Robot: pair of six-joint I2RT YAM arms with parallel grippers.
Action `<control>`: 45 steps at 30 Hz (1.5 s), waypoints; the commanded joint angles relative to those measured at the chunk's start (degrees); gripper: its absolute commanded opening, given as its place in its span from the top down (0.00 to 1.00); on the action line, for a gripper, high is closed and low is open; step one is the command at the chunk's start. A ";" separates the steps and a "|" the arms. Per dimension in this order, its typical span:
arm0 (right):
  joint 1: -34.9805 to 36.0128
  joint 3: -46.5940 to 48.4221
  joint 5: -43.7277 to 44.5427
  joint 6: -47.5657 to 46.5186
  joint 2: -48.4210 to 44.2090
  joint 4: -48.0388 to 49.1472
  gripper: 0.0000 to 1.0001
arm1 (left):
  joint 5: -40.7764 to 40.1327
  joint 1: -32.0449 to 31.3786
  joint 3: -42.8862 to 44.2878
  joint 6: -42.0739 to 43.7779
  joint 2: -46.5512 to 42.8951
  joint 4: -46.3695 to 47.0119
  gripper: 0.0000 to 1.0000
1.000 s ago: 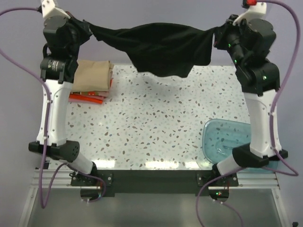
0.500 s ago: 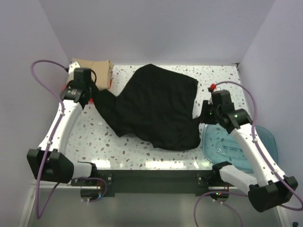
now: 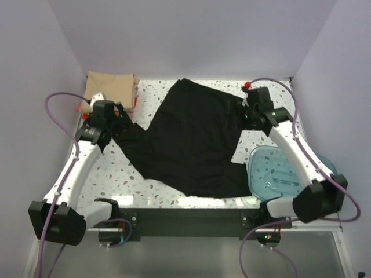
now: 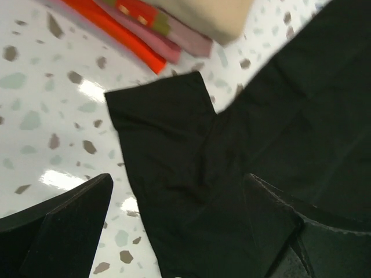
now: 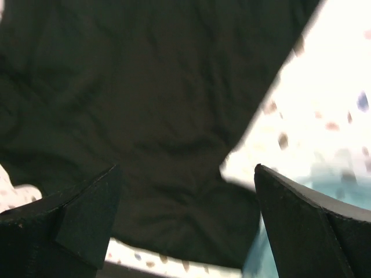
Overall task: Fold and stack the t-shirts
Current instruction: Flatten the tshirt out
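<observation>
Black t-shirt (image 3: pixel 191 145) flat on table (image 3: pixel 113 168) — L hand (image 3: pixel 120 119) & R hand (image 3: pixel 242 113) both splayed wide, gripping nothing.

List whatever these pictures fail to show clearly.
- Left wrist view: the top edge cuts off the folded stack, tan shirt over red-orange shirt.
- Top view: the right arm covers part of the teal bowl.
- Right wrist view: blur smears the black shirt's edge.
</observation>
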 commanded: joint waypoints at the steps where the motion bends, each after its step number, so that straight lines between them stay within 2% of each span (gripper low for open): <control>1: 0.06 7.40 -8.02 -4.23 10.64 11.08 0.01 | 7.70 -6.13 -7.88 -1.10 0.07 6.42 0.00; 4: 0.76 17.41 -5.84 -7.39 24.25 11.71 0.01 | 9.19 -9.14 -12.72 -4.09 2.88 8.97 0.00; 7: 0.85 29.98 0.30 -8.89 37.62 6.09 0.01 | 9.64 -9.15 -15.37 -5.67 7.01 12.66 0.00; 12: 0.94 45.62 4.08 -9.87 52.92 0.12 0.01 | 5.24 -9.06 -12.48 -6.03 16.13 13.71 0.00; 14: 0.76 47.49 6.37 -8.90 57.24 -1.30 0.01 | 5.51 -8.97 -10.64 -5.76 19.39 14.95 0.00; 18: 0.59 42.51 8.05 -6.62 57.69 1.24 0.01 | 2.35 -8.97 -5.90 -6.64 30.18 13.72 0.00; 21: -0.12 37.33 9.45 -4.95 56.11 2.82 0.01 | 3.04 -8.97 -1.94 -4.80 37.21 14.34 0.00; 29: -3.55 20.27 9.98 2.43 48.30 7.57 0.01 | 0.76 -8.88 19.14 0.20 52.70 8.72 0.00; 32: -3.46 10.80 9.02 5.85 43.38 9.06 0.01 | 2.42 -8.79 31.61 4.77 64.01 6.88 0.00; 33: -3.55 8.93 8.84 6.65 42.32 9.33 0.01 | 3.30 -8.79 39.74 5.57 66.76 5.91 0.00; 35: -3.46 5.33 8.49 9.11 38.81 9.86 0.01 | 4.53 -8.79 49.43 8.64 72.99 1.87 0.00; 36: -3.46 1.40 8.58 10.42 37.66 10.55 0.01 | 4.97 -8.79 59.32 9.43 79.11 0.90 0.00; 38: -3.28 -5.10 5.51 13.24 33.71 13.61 0.01 | 6.20 -8.62 68.95 12.51 87.73 -0.25 0.00; 39: -2.76 -6.80 3.59 14.21 31.52 14.51 0.01 | 6.82 -8.18 76.39 13.39 89.88 0.36 0.00; 41: -1.62 -10.40 3.48 14.91 29.58 15.30 0.01 | 8.48 -7.04 78.75 13.83 91.48 4.38 0.00; 43: 0.31 -11.82 3.13 15.53 27.65 14.96 0.01 | 10.77 -6.25 73.41 12.88 89.73 13.49 0.00; 45: 1.37 -12.88 3.04 15.89 26.49 14.78 0.01 | 14.01 -5.11 73.21 12.08 89.19 16.00 0.00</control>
